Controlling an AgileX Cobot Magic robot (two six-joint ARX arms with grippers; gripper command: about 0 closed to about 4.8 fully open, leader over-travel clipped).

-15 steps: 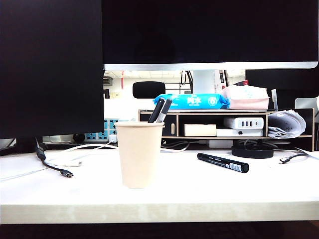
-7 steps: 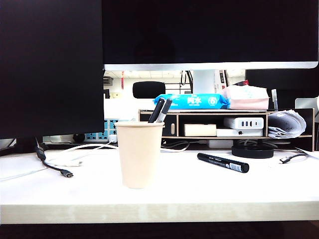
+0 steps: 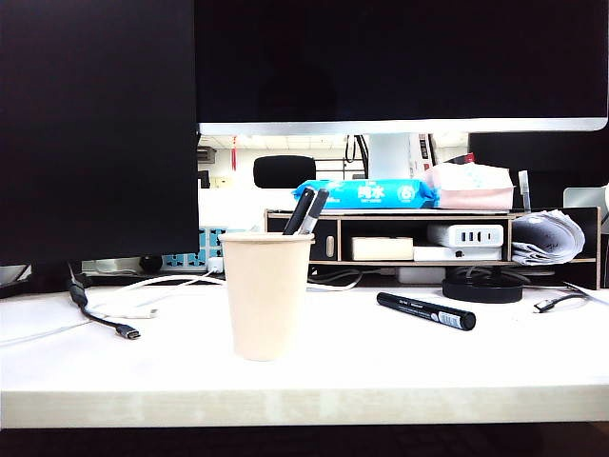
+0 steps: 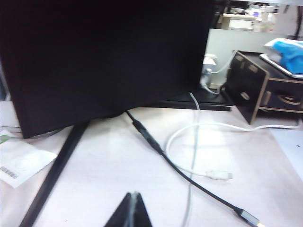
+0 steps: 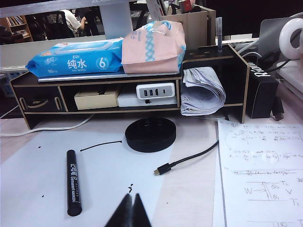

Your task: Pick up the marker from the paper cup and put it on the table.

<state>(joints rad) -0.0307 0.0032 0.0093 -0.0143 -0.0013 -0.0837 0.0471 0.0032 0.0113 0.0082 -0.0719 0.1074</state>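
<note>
On the white table [image 3: 362,367], well to the right of the paper cup [image 3: 265,295], lies the marker [image 3: 425,311]. It is flat on its side, out of the cup, and nothing touches it. The right wrist view shows it too, lying on the table with its white print facing up.

Over the last second nothing on the desk has moved. The cup stands where it stood, the marker lies where it lay, and the two thin black pens [image 3: 305,211] lean out of the cup the same way (these are not the marker).

So the job looks done. The marker is on the table and not in the cup.

Neither arm shows in the exterior view. Each gripper shows only in its own wrist view. The left gripper [image 4: 133,210] hangs over the left side of the table, near a black cable [image 4: 156,148] and a white cable [image 4: 187,165]. Its fingers are pressed together to a point and hold nothing. The right gripper [image 5: 131,210] hangs over the table near the marker and a round black disc [image 5: 150,134]. Its fingers are pressed together too, and they are empty.

Both grippers are held well above the table and pulled back, so I think the arms are resting.
</note>
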